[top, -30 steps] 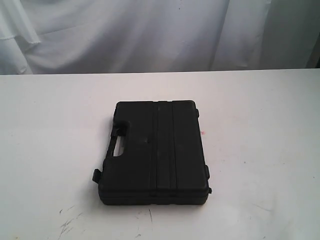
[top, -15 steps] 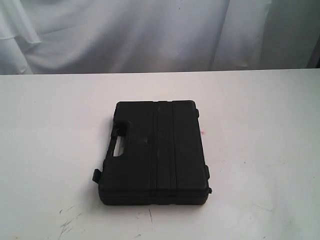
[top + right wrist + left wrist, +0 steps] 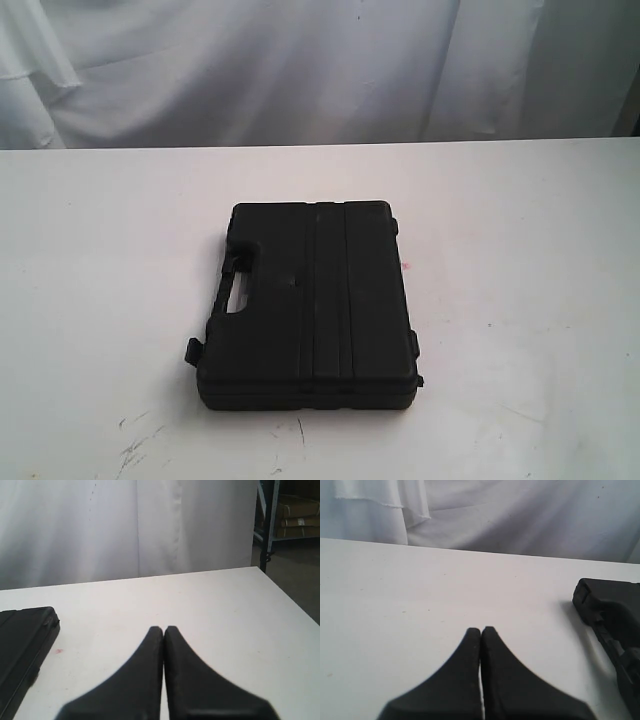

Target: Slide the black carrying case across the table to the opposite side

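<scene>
Lying flat near the middle of the tabletop (image 3: 520, 220), the black carrying case (image 3: 312, 305) had not shifted over the last second. The left tool (image 3: 481, 630) and the right tool (image 3: 163, 629) were both pressed together, apart from it, so sliding had not begun.

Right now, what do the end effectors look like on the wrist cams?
Left end effector and right end effector look alike: matte black, broad at the base, curving in to narrow rounded tips. No cables or markings visible.
</scene>
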### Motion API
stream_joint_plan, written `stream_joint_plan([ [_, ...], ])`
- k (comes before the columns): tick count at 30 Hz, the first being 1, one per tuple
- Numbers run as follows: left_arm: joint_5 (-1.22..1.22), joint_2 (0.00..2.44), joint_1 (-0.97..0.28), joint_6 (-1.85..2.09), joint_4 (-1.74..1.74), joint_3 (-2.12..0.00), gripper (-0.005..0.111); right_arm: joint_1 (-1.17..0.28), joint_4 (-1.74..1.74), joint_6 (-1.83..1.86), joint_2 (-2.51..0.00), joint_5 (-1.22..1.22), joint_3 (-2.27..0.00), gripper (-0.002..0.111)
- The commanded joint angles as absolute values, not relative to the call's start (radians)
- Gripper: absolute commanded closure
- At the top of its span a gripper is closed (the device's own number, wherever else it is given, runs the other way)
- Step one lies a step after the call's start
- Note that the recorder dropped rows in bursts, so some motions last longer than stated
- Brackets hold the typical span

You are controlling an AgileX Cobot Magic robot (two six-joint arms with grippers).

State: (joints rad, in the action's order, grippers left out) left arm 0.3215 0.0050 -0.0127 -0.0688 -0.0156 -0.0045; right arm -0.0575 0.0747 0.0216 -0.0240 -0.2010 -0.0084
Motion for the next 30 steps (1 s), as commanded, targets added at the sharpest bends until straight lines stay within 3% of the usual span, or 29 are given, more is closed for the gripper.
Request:
stream_joint_plan([
  [1,0.314,0.0,-0.01,-0.07,-0.016,0.0,0.107,-0.057,0.069,0.0,0.0,-0.233,0.0,0.108],
  [7,0.314,0.0,-0.01,-0.07,-0.016,0.0,0.107,-0.057,0.069,0.013,0.0,-0.336,0.0,0.108],
  [30,0.314,0.0,-0.01,-0.07,-0.016,0.0,0.107,-0.057,0.069,0.026,0.0,-0.346,0.0,0.108],
])
